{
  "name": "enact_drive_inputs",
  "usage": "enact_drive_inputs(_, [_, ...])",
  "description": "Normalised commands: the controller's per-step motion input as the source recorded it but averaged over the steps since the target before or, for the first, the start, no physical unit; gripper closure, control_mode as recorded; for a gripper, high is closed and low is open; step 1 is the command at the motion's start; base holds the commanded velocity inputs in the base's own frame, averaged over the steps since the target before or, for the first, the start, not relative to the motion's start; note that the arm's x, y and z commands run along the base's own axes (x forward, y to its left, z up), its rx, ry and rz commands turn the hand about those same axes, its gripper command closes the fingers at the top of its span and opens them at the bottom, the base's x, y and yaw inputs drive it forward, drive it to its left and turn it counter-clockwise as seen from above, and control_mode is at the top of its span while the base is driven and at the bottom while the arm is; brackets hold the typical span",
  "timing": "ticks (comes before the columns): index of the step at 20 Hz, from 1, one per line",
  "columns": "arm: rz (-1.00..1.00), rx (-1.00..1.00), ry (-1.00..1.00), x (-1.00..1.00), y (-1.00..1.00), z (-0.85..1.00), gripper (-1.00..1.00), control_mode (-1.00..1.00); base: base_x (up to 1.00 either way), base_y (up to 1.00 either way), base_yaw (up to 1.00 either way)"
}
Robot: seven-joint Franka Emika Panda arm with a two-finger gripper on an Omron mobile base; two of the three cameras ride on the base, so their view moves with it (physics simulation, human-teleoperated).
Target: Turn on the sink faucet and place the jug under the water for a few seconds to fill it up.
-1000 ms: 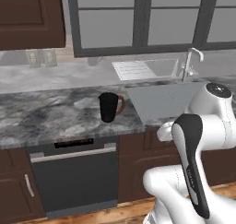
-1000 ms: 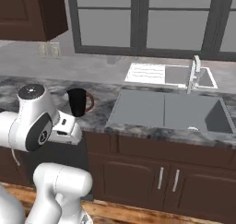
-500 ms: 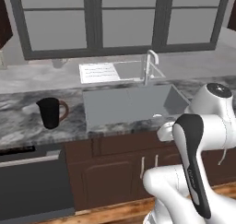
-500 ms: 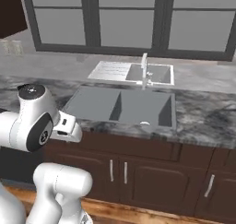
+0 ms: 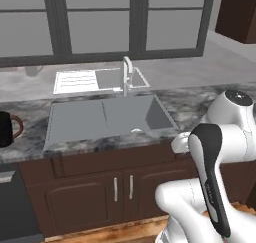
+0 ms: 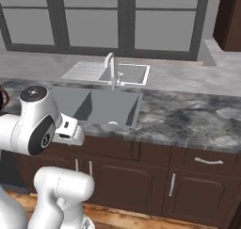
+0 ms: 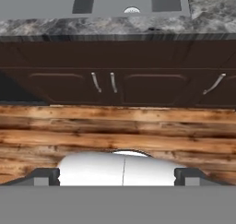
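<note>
Base driven right; jug [image 5: 7, 129] at frame's left edge; gripper [image 7: 118, 174] spread

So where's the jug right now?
In the left base view the jug stands at the far left edge on the marble counter, left of the sink and apart from it, partly cut off by the frame.

A marbled grey counter [image 6: 197, 117] tops dark cabinets [image 7: 138, 87] above a wood floor [image 7: 115, 131].
</note>
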Motion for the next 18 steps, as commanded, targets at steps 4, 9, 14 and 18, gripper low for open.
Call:
enact_drive_inputs(4, [0.0, 0.0, 0.0, 0.0, 0.0, 0.0, -1.0, 1.0, 0.42, -0.49, 0.0])
enact_drive_inputs(9, [0.0, 0.0, 0.0, 0.0, 0.0, 0.0, -1.0, 1.0, 0.53, -0.24, 0.0])
enact_drive_inputs(14, [0.0, 0.0, 0.0, 0.0, 0.0, 0.0, -1.0, 1.0, 0.62, -0.1, 0.0])
enact_drive_inputs(18, [0.0, 0.0, 0.0, 0.0, 0.0, 0.0, -1.0, 1.0, 0.62, -0.05, 0.0])
